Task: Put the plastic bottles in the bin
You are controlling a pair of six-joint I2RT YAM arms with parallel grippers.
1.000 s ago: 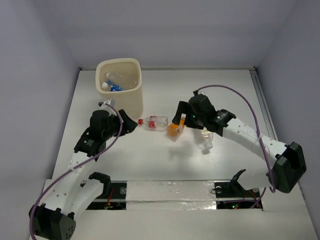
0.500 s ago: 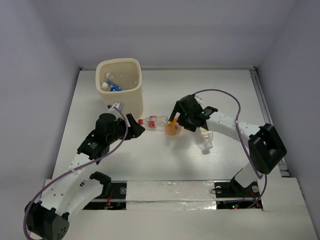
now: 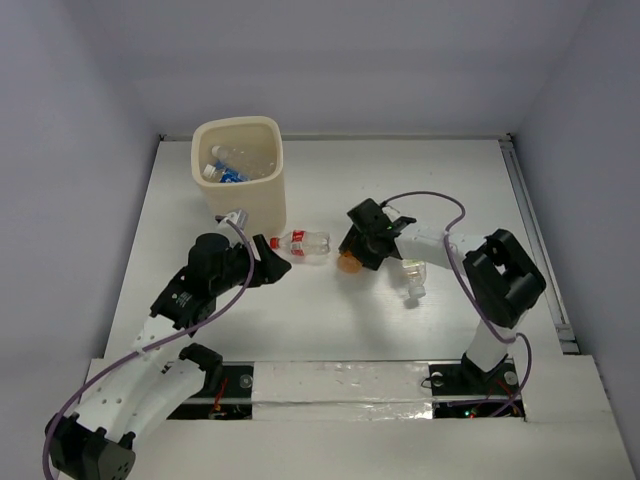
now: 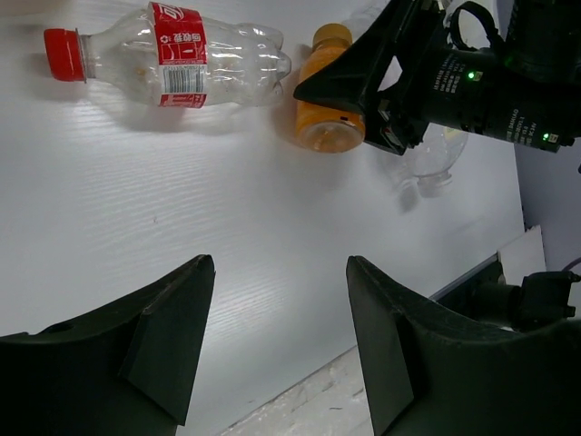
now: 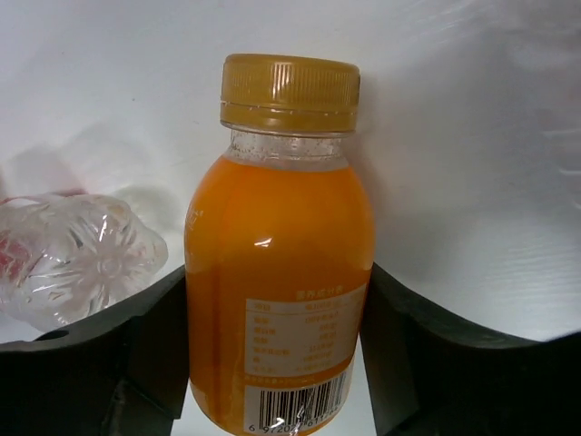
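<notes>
- Orange juice bottle [image 5: 277, 245] is pinched mid-body by the right gripper [image 5: 278, 309] — a firm squeeze is advised before lifting.
- Left gripper [image 4: 277, 318] is spread, empty — red-label bottle [image 4: 182, 56] lies ahead.

An orange bottle [image 5: 277, 272] was seen with gold ribbed cap and white barcoded label, a clear bottle [image 4: 182, 59] with red cap and red white-lettered label, bin [image 3: 255, 200] cream, table [image 3: 330, 320] white.

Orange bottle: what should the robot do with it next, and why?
Probably lift it straight up. The right hand grips the orange bottle on both sides, low by the table, and the bin stands taller than the bottle.
</notes>
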